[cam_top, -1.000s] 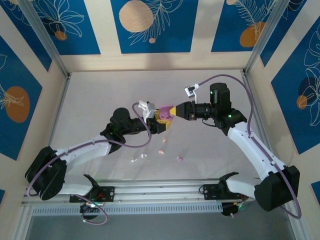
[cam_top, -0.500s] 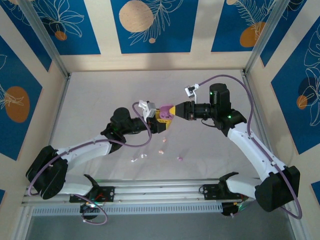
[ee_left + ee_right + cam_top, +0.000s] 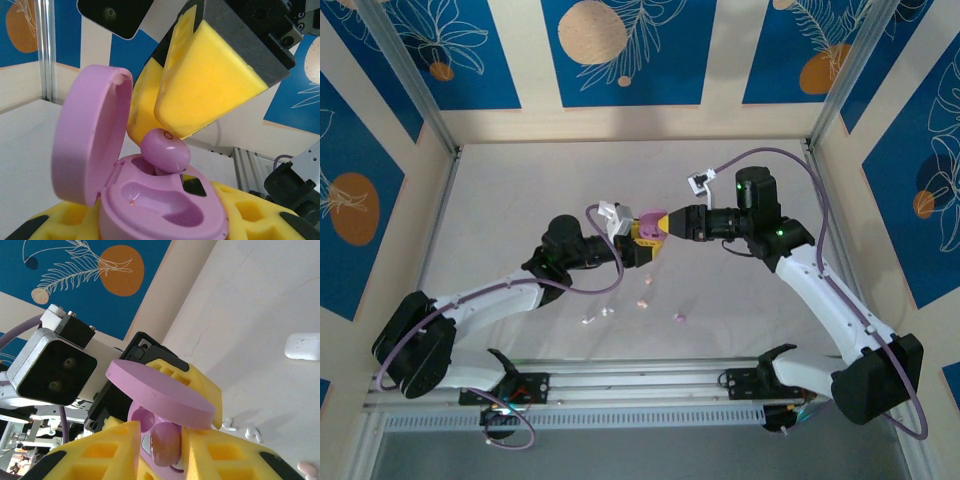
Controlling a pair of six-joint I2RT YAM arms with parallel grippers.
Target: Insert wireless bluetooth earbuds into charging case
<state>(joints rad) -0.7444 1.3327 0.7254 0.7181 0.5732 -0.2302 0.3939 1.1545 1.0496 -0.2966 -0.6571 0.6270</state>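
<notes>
Midair, the right arm's fingers (image 3: 210, 85), padded in yellow, stand narrowly apart around a glossy purple earbud (image 3: 165, 150). The bud's lower end rests at the mouth of a socket in the purple charging case (image 3: 165, 212). Whether the pads press the bud or merely flank it cannot be told.

Directly beneath them, the left arm's fingers (image 3: 250, 212) are clamped on the base of the case, holding it above the surface (image 3: 520, 200). Its lid (image 3: 90, 145) is swung open and stands upright on the side away from the right arm's fingers.

Seen from above, the two arms meet tip to tip over the middle of the surface. Below the fingers and toward the arms' bases, two white earbuds (image 3: 252, 433) lie side by side, with a pink earbud (image 3: 306, 468) near them. A white case (image 3: 302, 346) sits farther out on the surface, well apart from the fingers.
</notes>
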